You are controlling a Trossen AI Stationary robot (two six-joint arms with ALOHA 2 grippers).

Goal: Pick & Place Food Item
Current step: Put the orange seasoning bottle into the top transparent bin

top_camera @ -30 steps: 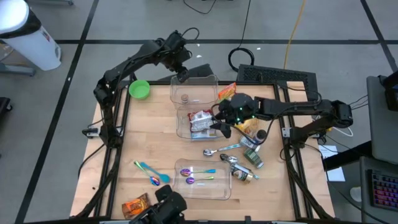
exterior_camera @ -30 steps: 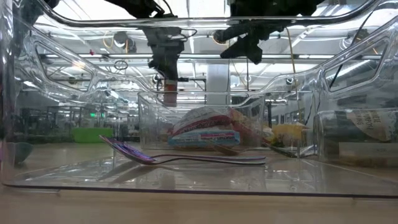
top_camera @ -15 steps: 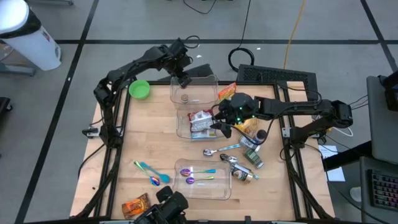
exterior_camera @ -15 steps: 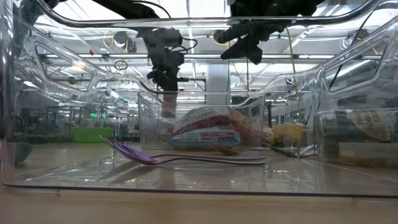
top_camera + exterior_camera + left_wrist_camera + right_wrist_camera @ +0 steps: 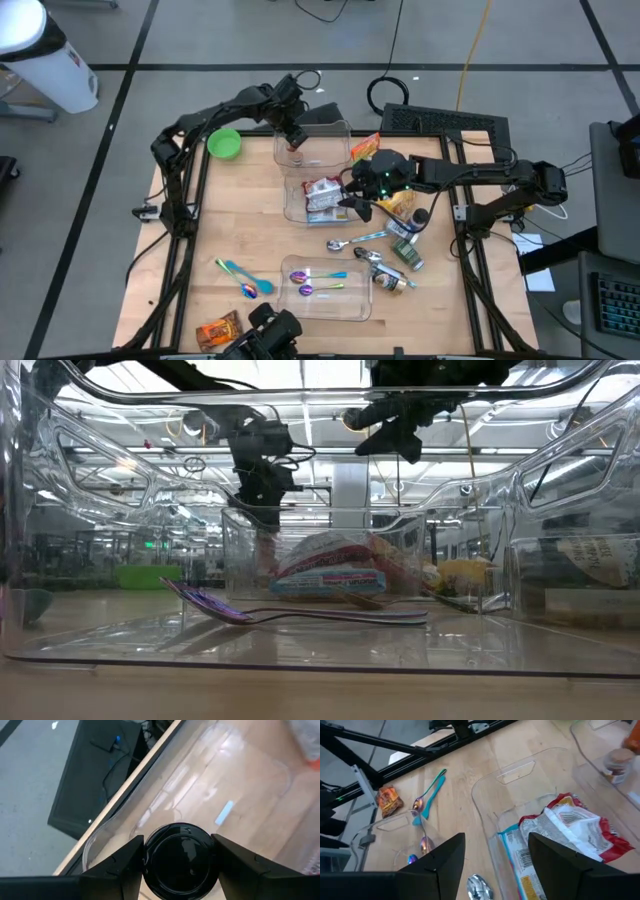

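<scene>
High view: left gripper [image 5: 293,141] hangs over the far clear bin [image 5: 340,128], upper centre of frame, holding the jar [image 5: 181,862] above the bin floor. Left wrist view: fingers parted, one on each side of the jar's dark round top, gripping it. Judgement: the jar is small, rigid and light. The smooth sides are likely slick and the narrow base makes it easy to tip, so hold it low on the body under the lid, squarely across the width, and lower it upright to the bin floor before letting go. Right gripper [image 5: 352,205] is at frame centre, spread wide and empty, over a second bin holding a snack bag [image 5: 322,194]. Table [image 5: 250,230] is pale wood, flat, and cluttered with spoons, wrappers, a third bin at lower centre and a green bowl [image 5: 224,144] at upper left. Around it lie grey floor with dark tape lines and loose cables. Low view: large lit hall behind, seen through clear plastic.
</scene>
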